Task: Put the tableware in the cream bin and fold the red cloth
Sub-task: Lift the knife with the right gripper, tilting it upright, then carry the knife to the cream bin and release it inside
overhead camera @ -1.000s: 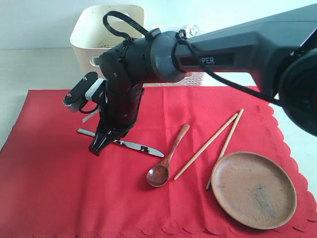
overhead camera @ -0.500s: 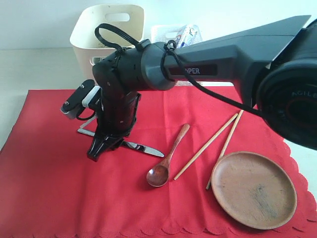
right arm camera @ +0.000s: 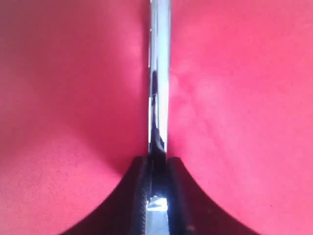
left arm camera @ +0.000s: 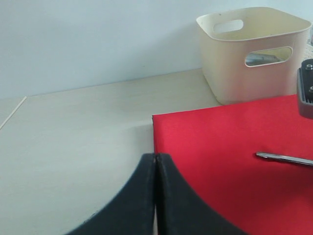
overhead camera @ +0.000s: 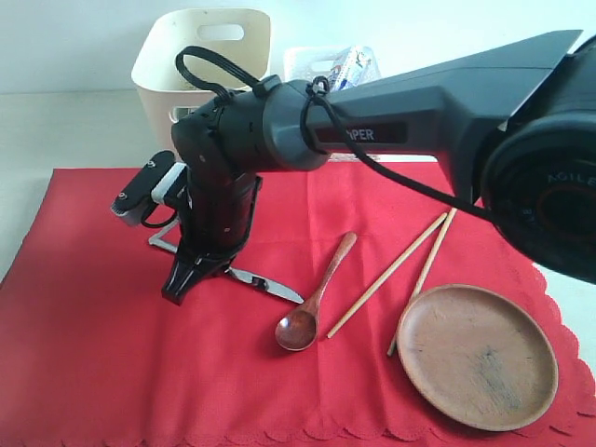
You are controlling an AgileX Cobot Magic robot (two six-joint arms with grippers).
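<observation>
Right gripper [overhead camera: 175, 291] pinches the silver table knife [overhead camera: 270, 287], still lying on the cloth; left gripper [left arm camera: 155, 160] pressed together.

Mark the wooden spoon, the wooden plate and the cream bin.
wooden spoon [overhead camera: 318, 293], exterior view, middle of its handle.
wooden plate [overhead camera: 478, 357], exterior view, bare centre.
cream bin [left arm camera: 230, 73], left wrist view, solid wall below the rim.

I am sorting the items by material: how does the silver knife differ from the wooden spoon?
The knife is shiny metal; the spoon is dark wood. The knife is clamped in the right gripper; the spoon lies free. Both are over the red cloth.
</observation>
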